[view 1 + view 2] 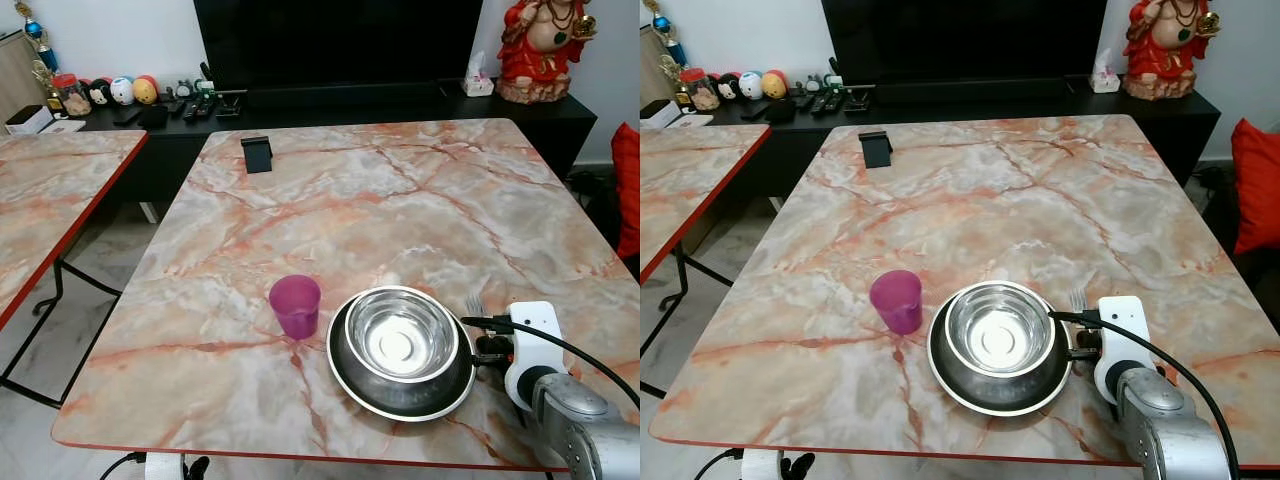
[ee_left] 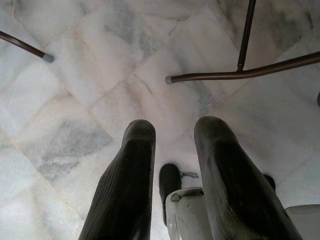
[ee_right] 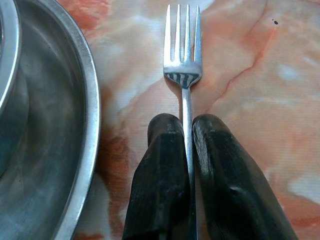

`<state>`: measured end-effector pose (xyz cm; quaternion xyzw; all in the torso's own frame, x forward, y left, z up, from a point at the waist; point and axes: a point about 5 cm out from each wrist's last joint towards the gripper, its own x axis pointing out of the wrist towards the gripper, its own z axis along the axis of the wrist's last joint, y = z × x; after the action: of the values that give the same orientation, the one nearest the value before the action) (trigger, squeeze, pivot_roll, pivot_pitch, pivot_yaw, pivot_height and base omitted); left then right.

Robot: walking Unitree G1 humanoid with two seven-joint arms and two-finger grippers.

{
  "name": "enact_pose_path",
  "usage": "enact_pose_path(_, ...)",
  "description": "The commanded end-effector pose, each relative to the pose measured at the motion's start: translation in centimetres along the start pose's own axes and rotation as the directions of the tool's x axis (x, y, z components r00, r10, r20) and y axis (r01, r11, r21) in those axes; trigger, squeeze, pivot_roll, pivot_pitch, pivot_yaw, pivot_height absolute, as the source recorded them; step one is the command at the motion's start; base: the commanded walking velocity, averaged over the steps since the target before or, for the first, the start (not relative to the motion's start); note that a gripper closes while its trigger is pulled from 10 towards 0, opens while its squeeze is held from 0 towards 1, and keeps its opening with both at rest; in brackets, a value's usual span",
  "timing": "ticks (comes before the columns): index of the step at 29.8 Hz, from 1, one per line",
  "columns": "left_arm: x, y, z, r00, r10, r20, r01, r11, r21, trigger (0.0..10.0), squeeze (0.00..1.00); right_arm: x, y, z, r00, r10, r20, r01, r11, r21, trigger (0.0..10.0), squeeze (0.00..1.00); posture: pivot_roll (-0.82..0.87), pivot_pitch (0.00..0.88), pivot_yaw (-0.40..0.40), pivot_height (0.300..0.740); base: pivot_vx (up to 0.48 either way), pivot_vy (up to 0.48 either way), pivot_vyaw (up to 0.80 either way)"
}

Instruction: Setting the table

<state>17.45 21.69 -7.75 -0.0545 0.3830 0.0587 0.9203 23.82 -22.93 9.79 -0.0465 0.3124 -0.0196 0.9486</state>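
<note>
A steel fork point(image 3: 183, 65) lies on the marble table point(image 1: 400, 190), tines pointing away, just right of a steel plate point(image 1: 352, 375) that holds a steel bowl point(image 1: 400, 335). My right gripper point(image 3: 186, 125) is shut on the fork's handle, its two black fingers point(image 3: 162, 170) pressed against either side. The fork's tines point(image 1: 474, 303) peek out beyond the right wrist point(image 1: 532, 345) near the table's front right. A purple cup point(image 1: 295, 305) stands upright left of the plate. My left gripper point(image 2: 172, 132) hangs open over the floor, holding nothing.
A black phone stand point(image 1: 257, 154) sits at the table's far left. A second marble table point(image 1: 50, 190) stands to the left. A dark TV bench point(image 1: 330, 105) with small items and a red figurine point(image 1: 540, 45) runs behind. Metal table legs point(image 2: 240, 75) cross the tiled floor.
</note>
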Motion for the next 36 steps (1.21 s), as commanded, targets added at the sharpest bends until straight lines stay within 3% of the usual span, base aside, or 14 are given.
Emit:
enact_pose_path(1, -0.1, 0.2, -0.2, 1.000, -0.002, -0.014, 0.002, 1.000, 0.021, 10.0, 0.00, 0.1, -0.1, 0.1, 1.000, -0.005, -0.002, 0.005, 1.000, 0.002, 10.0, 0.58, -0.18, 0.000, 0.072, 0.740, 0.000, 0.000, 0.00)
enact_pose_path(2, -0.1, 0.2, -0.2, 1.000, -0.001, -0.015, 0.002, 1.000, 0.021, 10.0, 0.00, 0.1, -0.1, 0.1, 1.000, -0.006, -0.002, 0.006, 1.000, 0.002, 10.0, 0.75, -0.18, 0.000, 0.071, 0.740, 0.000, 0.000, 0.00)
enact_pose_path(3, -0.1, 0.2, -0.3, 1.000, -0.001, -0.014, 0.001, 1.000, 0.021, 10.0, 0.00, 0.2, -0.1, 0.1, 1.000, -0.008, -0.002, 0.008, 1.000, -0.001, 10.0, 0.60, -0.18, 0.000, 0.071, 0.740, 0.000, 0.000, 0.00)
enact_pose_path(4, -0.1, 0.2, -0.3, 1.000, 0.000, -0.014, 0.001, 1.000, 0.021, 10.0, 0.00, 0.2, -0.1, 0.1, 1.000, -0.008, -0.003, 0.008, 1.000, -0.005, 10.0, 0.18, -0.18, 0.000, 0.071, 0.740, 0.000, 0.000, 0.00)
enact_pose_path(5, -0.1, 0.2, -0.3, 1.000, 0.000, -0.014, 0.000, 1.000, 0.021, 10.0, 0.00, 0.2, -0.1, 0.1, 1.000, -0.008, -0.003, 0.008, 1.000, -0.008, 10.0, 0.18, -0.18, 0.000, 0.071, 0.740, 0.000, 0.000, 0.00)
enact_pose_path(6, -0.1, 0.3, -0.3, 1.000, 0.000, -0.013, 0.000, 1.000, 0.021, 10.0, 0.00, 0.2, -0.1, 0.1, 1.000, -0.009, -0.003, 0.009, 1.000, -0.008, 10.0, 0.00, -0.18, 0.000, 0.072, 0.740, 0.000, 0.000, 0.00)
enact_pose_path(36, 0.0, 0.0, -0.1, 1.000, -0.013, -0.008, 0.013, 0.999, 0.039, 10.0, 0.00, 0.6, 0.6, 1.5, 0.997, -0.022, 0.078, 0.017, 0.998, 0.067, 10.0, 0.00, -0.18, 0.000, 0.072, 0.740, 0.000, 0.000, 0.00)
